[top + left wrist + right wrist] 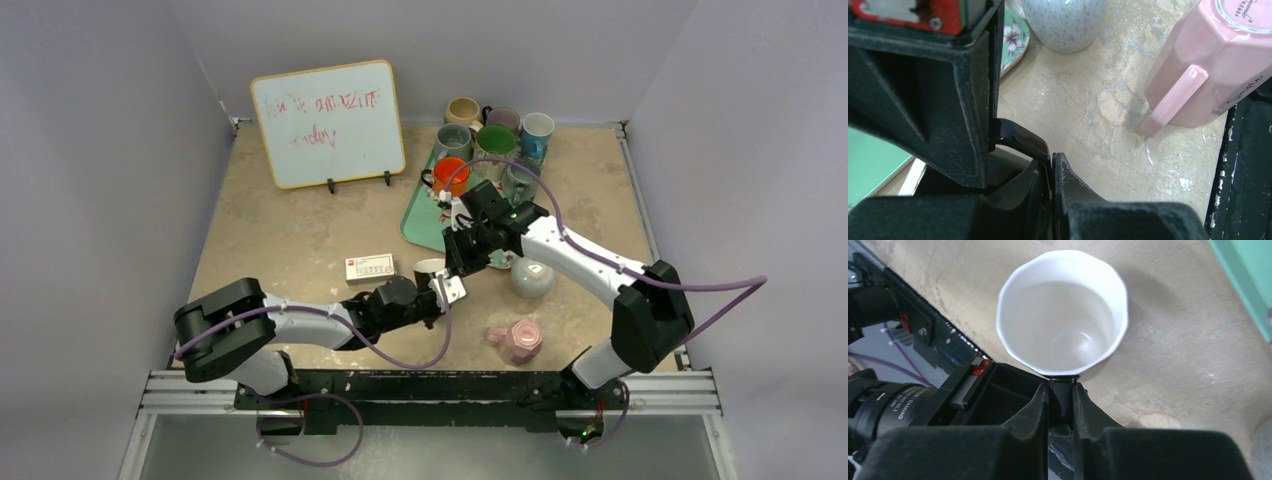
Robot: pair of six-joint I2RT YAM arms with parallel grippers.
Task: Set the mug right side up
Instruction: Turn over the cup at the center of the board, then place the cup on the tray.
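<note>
Near the middle of the table [300, 230], the mug [1063, 315] stands mouth up, handle [1063, 390] grasped by the right fingers [1033, 410], left fingers [1073, 180] clenched on it too, so I judge only release remains.

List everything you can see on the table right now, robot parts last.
held mug: one, black with white inside and black handle, table centre, opening up.
pink mug: one, pink, near right, upside down.
speckled mug: one, pale grey, right of centre, looks upside down.
other mugs: at least six, mixed colours, on and behind the tray.
tray: one, green, back right.
whiteboard: one, white with red writing, back left.
small box: one, white and red, left of the held mug.
table: one, beige.
right gripper: one, black, shut on the held mug's handle.
left gripper: one, black, shut, on that handle too.
</note>
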